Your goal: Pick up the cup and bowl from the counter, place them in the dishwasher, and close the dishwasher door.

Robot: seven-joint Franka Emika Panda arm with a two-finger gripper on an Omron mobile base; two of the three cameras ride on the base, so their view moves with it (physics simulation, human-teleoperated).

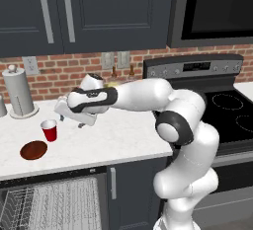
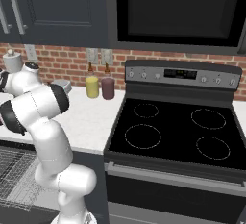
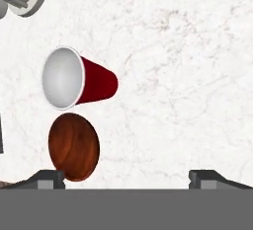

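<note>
Nothing loaded yet: cup and bowl both on counter, off to gripper's side. Jaws wide open, empty. Dishwasher open, rack bare.

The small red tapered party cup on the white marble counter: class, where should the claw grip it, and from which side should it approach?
Probably across the rim of the small red tapered party cup, coming straight down. It stands upright and open on the white marble counter, apart from the shallow reddish-brown bowl, and the open claw already looks down on it.
</note>
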